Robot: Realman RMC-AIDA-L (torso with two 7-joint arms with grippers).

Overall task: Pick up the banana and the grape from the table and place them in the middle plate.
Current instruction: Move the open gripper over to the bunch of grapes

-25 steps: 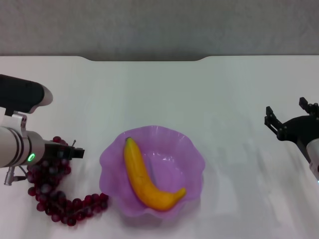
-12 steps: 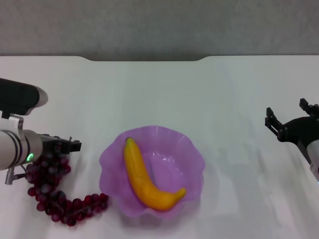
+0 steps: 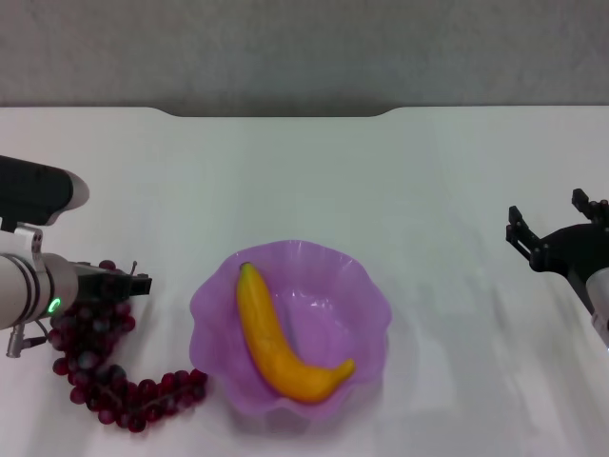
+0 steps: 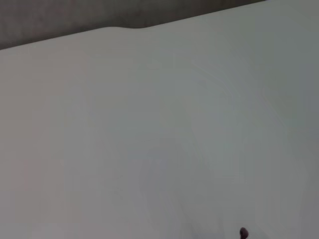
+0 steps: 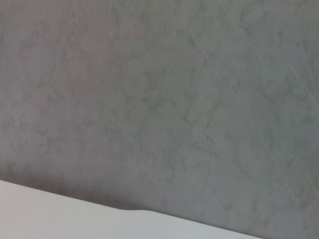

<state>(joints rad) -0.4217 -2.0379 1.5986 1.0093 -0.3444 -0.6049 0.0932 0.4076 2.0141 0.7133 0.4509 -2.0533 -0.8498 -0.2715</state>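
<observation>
- White tabletop (image 3: 400, 181) with a notched far edge, grey wall behind it.
- Left gripper (image 3: 133, 283) low at the left side, right over the upper end of the grape (image 3: 100, 367); fingers over the berries, cannot tell whether they are clenched.
- Grape bunch lies on the tabletop, curling from under the gripper toward the plate; its near end stops just beside the rim.
- Plate (image 3: 366, 286), translucent purple with a wavy rim, sits in the middle.
- Banana (image 3: 276, 343) lies inside the plate, greenish tip toward the far side, curved end near the front rim.
- Right gripper (image 3: 557, 228) hangs at the far right, well apart from the plate, fingers spread and released, holding nothing.
</observation>
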